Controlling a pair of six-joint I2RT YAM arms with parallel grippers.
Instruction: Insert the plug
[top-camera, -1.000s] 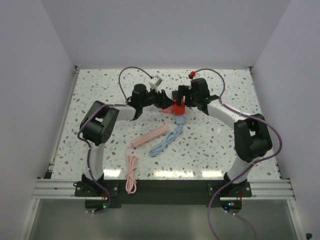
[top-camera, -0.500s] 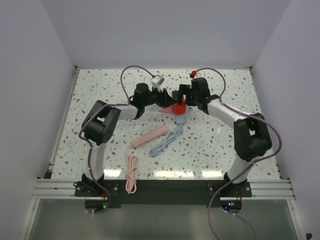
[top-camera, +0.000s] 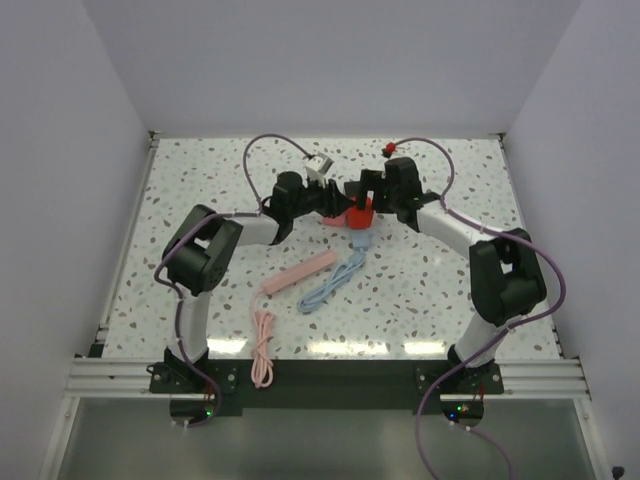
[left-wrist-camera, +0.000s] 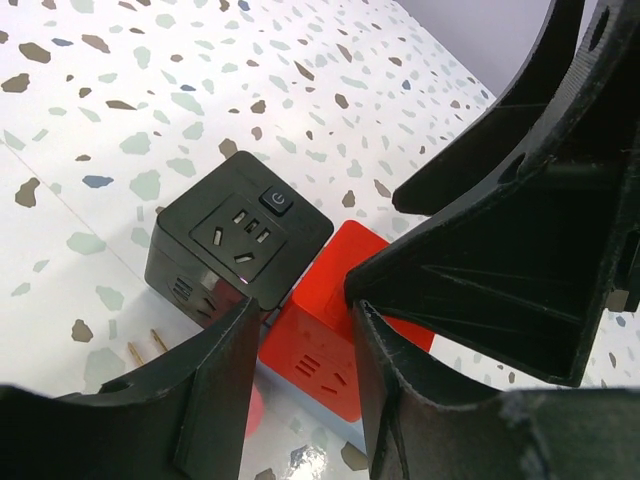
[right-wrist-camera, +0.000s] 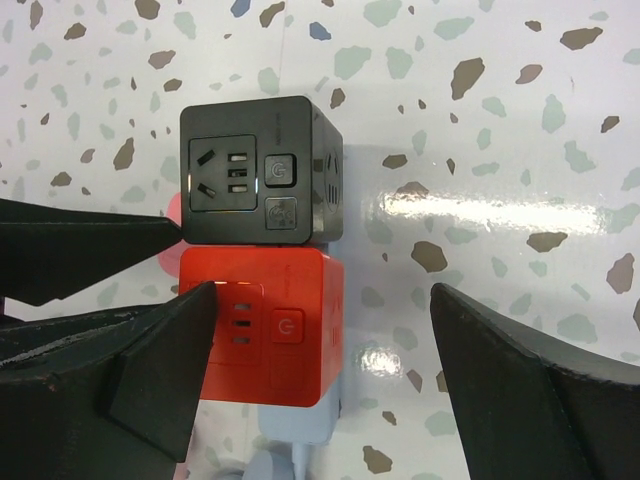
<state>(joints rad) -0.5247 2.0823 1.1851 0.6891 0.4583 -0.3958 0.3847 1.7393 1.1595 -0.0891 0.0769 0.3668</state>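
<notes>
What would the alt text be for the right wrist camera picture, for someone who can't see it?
A red socket cube sits flush against a black socket cube on a white speckled table, seen from above. Two black fingers reach in from the bottom corners, spread wide on either side of the red cube.

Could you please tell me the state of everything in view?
Black plastic cube socket: top outlets empty.
Red plastic cube socket: top outlets empty.
Pink cable: lying loose, unplugged.
Light-blue cable: lying loose.
Left gripper: narrowly open, empty.
Right gripper: wide open, straddling the red cube.
</notes>
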